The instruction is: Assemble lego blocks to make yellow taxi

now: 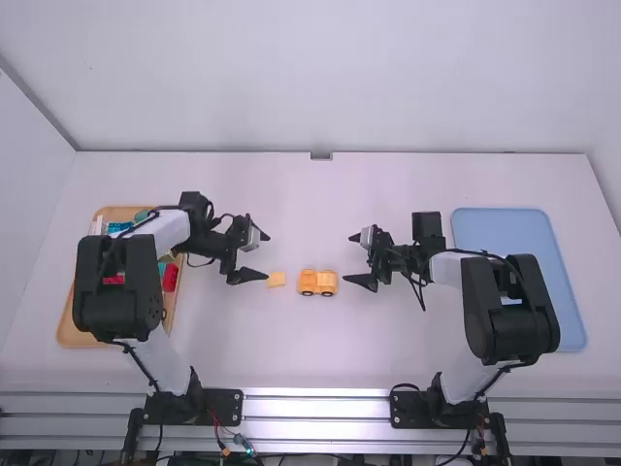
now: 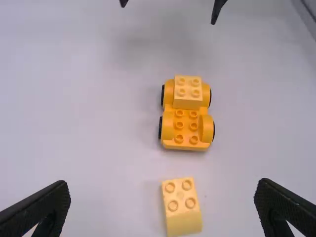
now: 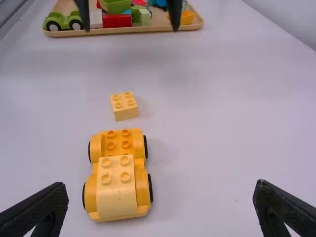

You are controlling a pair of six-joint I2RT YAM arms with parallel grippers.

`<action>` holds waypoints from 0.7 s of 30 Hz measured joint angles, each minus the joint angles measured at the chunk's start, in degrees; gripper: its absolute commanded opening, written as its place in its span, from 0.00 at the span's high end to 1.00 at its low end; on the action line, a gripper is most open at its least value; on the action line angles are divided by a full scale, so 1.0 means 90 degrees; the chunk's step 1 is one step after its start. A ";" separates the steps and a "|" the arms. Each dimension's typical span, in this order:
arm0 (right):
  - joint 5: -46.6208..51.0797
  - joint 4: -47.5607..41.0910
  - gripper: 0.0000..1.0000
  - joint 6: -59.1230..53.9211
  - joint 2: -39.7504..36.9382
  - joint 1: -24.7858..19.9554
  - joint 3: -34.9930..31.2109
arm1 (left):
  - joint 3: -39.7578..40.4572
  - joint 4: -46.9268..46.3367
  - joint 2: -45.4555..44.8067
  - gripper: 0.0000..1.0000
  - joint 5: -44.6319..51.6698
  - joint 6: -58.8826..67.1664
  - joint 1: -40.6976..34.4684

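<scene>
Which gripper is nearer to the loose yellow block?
Left. The left gripper is close beside the loose block; the right gripper is farther off, past the wheeled car.

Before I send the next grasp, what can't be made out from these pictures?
- High view: middle of the wooden tray, hidden by the left arm.
- Right wrist view: part of that tray, cut off by the top edge.
- High view: part of the blue tray, behind the right arm.
- Wrist views: top of the car under its mounted block.
- All views: loose block's underside, against the table.
</scene>
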 measured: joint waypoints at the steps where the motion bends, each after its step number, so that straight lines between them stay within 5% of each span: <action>1: 0.0002 0.0002 0.01 0.0012 0.0000 0.0000 -0.0002 | -0.0345 0.0369 0.0000 0.01 0.0211 0.0051 0.0068; 10: 0.0000 -0.0005 0.01 0.0019 0.0002 0.0000 0.0000 | -0.1787 0.3691 0.0236 0.00 0.0760 -0.1302 0.0168; 21: 0.0002 -0.0027 0.01 0.0027 0.0000 0.0000 0.0000 | -0.2086 0.4262 0.1061 0.25 0.0809 -0.1841 0.0143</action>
